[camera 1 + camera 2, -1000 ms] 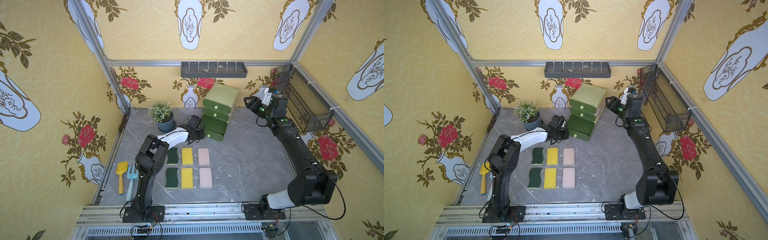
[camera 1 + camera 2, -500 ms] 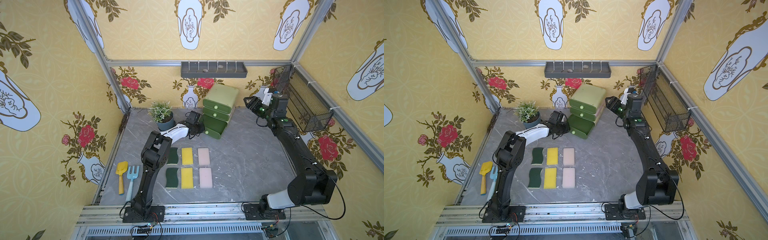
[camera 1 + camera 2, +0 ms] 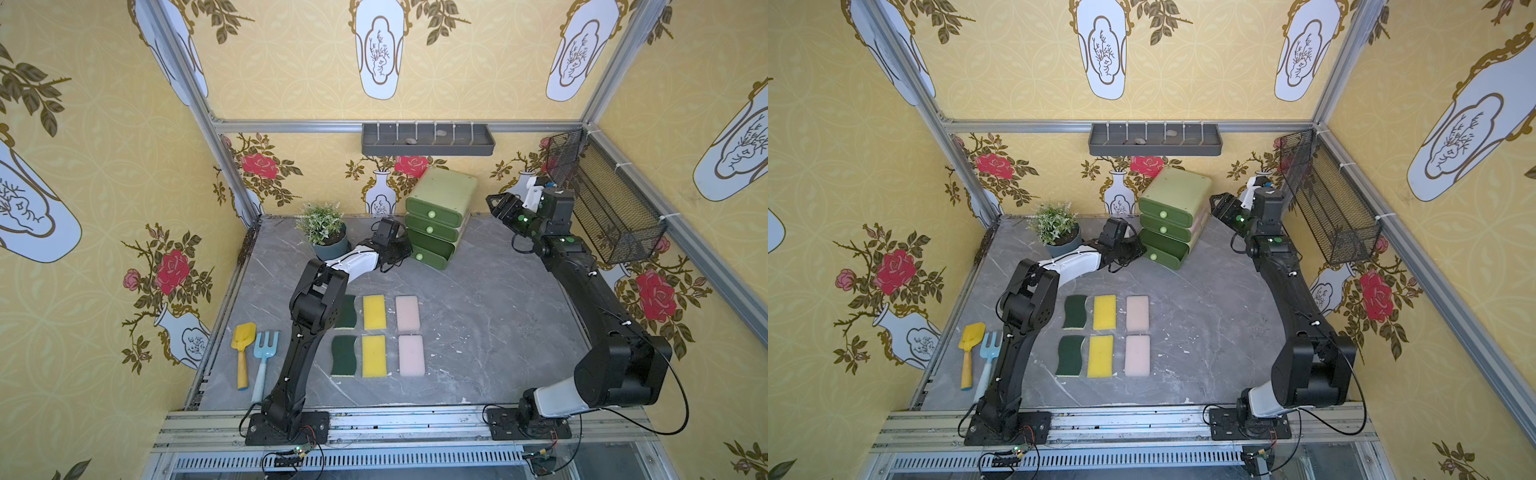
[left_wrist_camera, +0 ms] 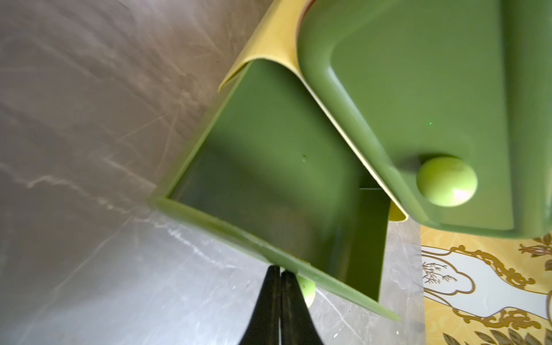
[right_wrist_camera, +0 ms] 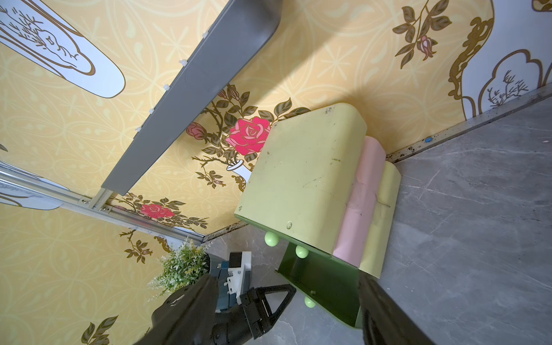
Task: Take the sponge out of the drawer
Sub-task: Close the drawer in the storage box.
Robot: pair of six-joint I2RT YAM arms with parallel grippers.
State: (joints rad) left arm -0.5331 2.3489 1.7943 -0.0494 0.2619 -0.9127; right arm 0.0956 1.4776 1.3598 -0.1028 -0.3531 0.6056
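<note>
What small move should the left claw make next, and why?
Probably keep the left claw shut and push the bottom drawer further in, to close it: the claw is beside the bottom drawer's knob, and that open bottom drawer shows no sponge.

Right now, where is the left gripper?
In both top views, the left gripper sits at the front of the pulled-out bottom drawer, near its knob, with the potted plant to its left.

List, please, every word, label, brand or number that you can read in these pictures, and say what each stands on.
None: no word, number, brand or sign is readable in any view. The green drawer unit is plain, and the wallpaper bears only pictures of vases and roses.
</note>
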